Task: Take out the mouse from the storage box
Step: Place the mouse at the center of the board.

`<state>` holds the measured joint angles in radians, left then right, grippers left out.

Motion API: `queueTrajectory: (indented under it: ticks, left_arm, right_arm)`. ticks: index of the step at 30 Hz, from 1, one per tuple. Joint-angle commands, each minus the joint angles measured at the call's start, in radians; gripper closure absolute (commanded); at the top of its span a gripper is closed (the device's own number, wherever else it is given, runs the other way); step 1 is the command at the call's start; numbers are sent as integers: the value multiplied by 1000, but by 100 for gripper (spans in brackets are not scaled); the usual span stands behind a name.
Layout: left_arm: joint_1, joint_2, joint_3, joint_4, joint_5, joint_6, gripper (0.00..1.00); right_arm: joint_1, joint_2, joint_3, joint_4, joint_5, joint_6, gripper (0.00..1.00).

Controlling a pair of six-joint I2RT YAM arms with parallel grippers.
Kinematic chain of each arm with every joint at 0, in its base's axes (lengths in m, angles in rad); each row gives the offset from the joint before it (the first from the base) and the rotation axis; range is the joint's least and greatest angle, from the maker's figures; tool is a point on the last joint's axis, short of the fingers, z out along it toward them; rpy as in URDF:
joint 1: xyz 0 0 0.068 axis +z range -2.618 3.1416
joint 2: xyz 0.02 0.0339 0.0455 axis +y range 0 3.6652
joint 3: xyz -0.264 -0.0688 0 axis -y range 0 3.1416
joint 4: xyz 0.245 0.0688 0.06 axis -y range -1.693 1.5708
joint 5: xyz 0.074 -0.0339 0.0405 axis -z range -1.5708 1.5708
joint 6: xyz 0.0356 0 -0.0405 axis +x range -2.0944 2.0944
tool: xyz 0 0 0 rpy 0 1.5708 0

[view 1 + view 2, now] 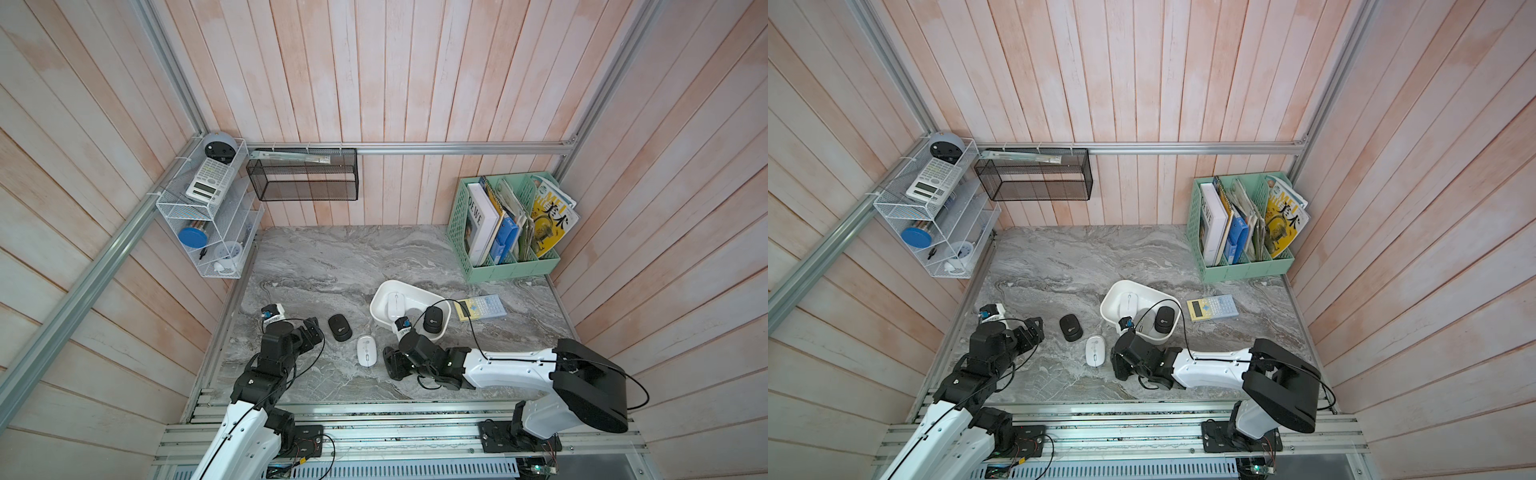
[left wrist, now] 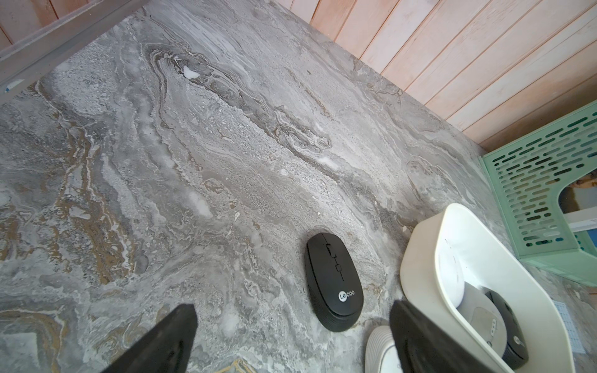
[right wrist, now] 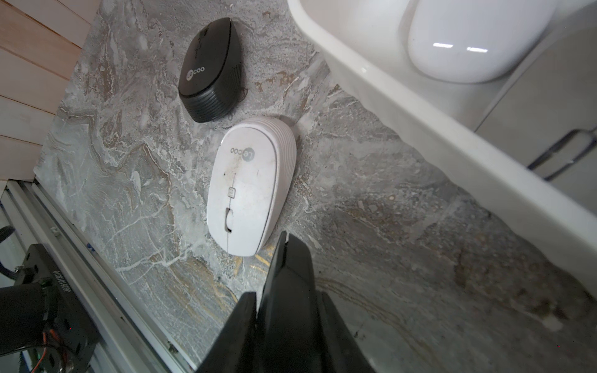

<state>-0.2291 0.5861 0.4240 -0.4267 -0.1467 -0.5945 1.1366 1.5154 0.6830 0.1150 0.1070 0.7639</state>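
Three mice lie inside the storage box [image 1: 376, 311]: a white mouse [image 1: 395, 305] toward its far end, a grey mouse, and a black mouse [image 1: 432, 320] against the near right wall. Another black mouse [image 1: 340, 328] and another white one [image 1: 365, 351] already lie out on the surface [image 1: 316, 266]. The right tool [image 3: 266, 264] sits low, just beside that outer white mouse, its fingers closed on a black mouse. The left tool [image 2: 290, 318] is spread wide and empty near the outer black mouse. The right arm looks best placed for the next pick. It should set down and release its black mouse first, rise open wide above the rim, then come straight down and close across the mouse's narrow sides (the glossy white shell looks slippery). Lift clear of the wall before swinging out, and set down well apart from the others outside.
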Motion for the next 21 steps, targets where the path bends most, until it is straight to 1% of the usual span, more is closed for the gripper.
queueTrajectory:
  ticks: [1, 3, 7, 11, 15, 21]
  left_arm:
    - [4, -7, -17, 22, -14, 5, 1]
    - [3, -6, -18, 22, -12, 5, 1]
    - [3, -6, -18, 22, -13, 4, 1]
    - [4, -9, -17, 21, -11, 5, 1]
    - [4, -8, -17, 23, -11, 5, 1]
    - [3, -6, -19, 23, -12, 5, 1]
  right_arm:
    - [5, 25, -7, 37, -8, 39, 77]
    - [2, 41, 7, 16, -17, 61, 75]
    - [-6, 76, 14, 28, -62, 63, 75]
    - [-9, 86, -3, 64, -57, 94, 74]
    - [-11, 59, -24, 52, -12, 107, 64]
    - [-17, 12, -46, 22, 32, 110, 52]
